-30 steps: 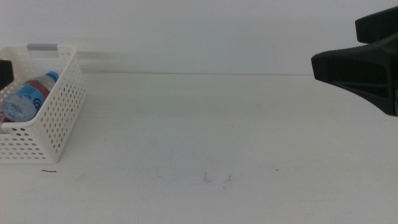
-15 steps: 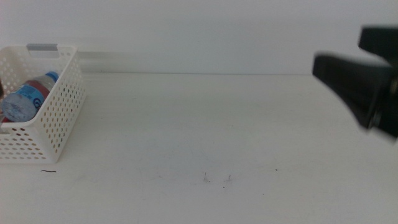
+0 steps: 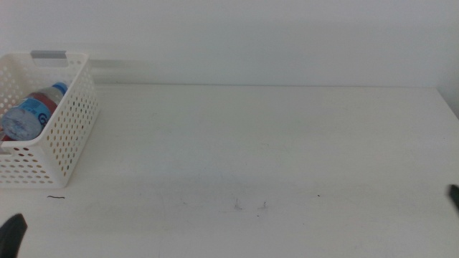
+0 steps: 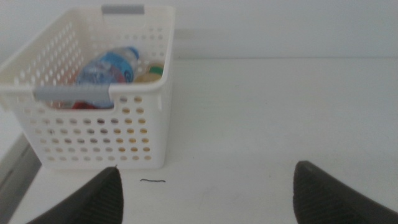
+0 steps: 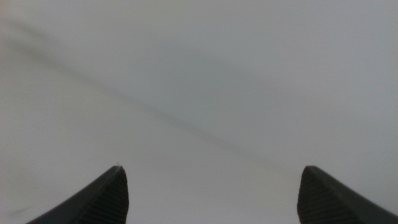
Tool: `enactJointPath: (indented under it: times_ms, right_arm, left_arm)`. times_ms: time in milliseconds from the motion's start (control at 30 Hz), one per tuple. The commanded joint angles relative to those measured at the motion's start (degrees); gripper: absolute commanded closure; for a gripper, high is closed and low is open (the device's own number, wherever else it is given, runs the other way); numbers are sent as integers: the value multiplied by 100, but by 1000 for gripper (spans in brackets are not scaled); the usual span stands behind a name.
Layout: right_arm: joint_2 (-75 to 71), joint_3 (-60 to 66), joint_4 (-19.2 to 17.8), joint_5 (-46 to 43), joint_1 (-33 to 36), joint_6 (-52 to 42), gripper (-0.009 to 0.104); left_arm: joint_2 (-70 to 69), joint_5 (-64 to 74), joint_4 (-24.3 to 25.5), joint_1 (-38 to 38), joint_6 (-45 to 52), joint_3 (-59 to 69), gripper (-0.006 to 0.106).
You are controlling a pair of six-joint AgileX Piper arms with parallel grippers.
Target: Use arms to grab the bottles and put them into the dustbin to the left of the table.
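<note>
The right arm, which filled the upper right corner of the middle view a second ago and half a second ago, has gone from there; only a dark sliver of the right pincer (image 3: 455, 196) shows at the right edge. The left pincer (image 3: 12, 234), a dark patch beside the basket a second ago, now shows as a dark tip in the bottom left corner.

The surface (image 3: 272, 143) lies bare from the basket across to its right edge, with open room in every direction; only a few small specks (image 3: 249, 206) and a short dark thread (image 3: 56, 197) mark it near the front. The basket (image 3: 68, 129) stands at the far left, cut by the picture's edge, its grey handle strip (image 3: 49, 54) on the far rim.

The middle view shows a water bottle (image 3: 32, 111) with a blue cap lying tilted inside the basket. The left wrist view looks in from the front and shows more: beside the water bottle lie a tea bottle (image 4: 149, 73) with a green band, and something red (image 4: 81, 106) low behind the near handle, too hidden to name.

The left pincer is released, jaws spread wide, holding nothing, just in front of the basket. The right wrist view shows the right pincer (image 5: 211, 193) likewise spread and empty, facing only a blurred grey-white expanse.
</note>
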Motion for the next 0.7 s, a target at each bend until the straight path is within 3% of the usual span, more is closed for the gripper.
enactJointPath:
  times_ms: [0, 100, 267, 667]
  right_arm:
    - [-507, 222, -239, -103, -440, -51, 10]
    - [-1090, 498, -252, -51, -857, -51, 10]
    - [-1753, 998, 115, 547, -1278, -51, 10]
    - [-1926, 1012, 79, 630, -1382, -51, 10]
  left_arm:
    - [-216, -259, -260, 121, -64, 244, 7]
    - [-422, -845, -68, 148, -64, 505, 7]
    - [-498, -1253, -31, 148, -64, 935, 7]
    - [-498, -1478, -31, 148, -64, 1256, 7]
